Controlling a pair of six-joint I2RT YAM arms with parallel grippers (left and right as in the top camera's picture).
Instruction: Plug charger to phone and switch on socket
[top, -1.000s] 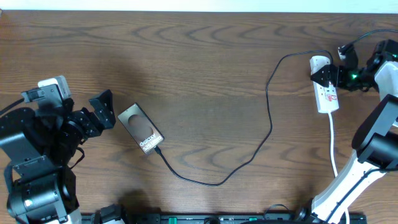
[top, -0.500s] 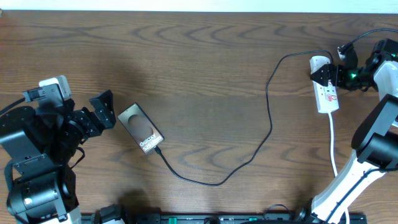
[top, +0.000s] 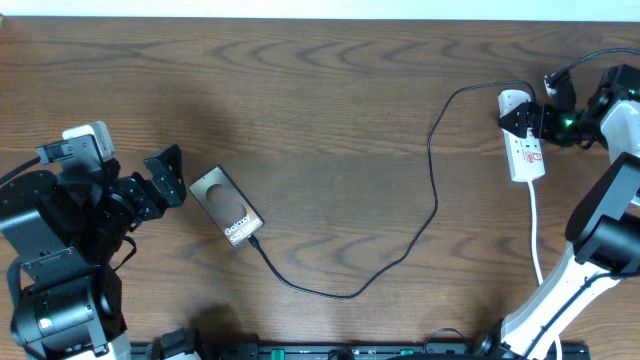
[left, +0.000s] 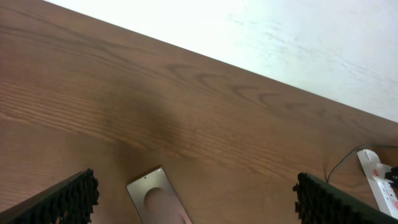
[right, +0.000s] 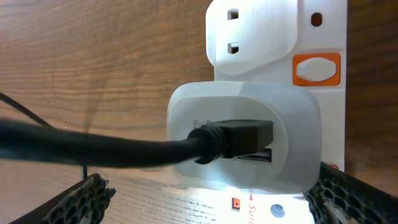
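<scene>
Right wrist: small white power strip with red markings (right: 273, 37) lies under the right gripper (right: 214, 199), thin black charger cable (right: 93, 149) seated. Fingers (right: 348, 193) straddle it, wide apart, empty. Press one tip squarely on the orange rocker switch (right: 317, 68). Left gripper (top: 165, 180) spread, empty, near glossy silver-grey phone (top: 227, 207).

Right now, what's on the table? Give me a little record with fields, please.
phone: lying flat, beside left gripper, untouched
charger: black cable, tip at the phone's end, other end in white adapter on socket
socket: white strip, at the right gripper
left gripper: open
right gripper: open, at the white adapter
</scene>
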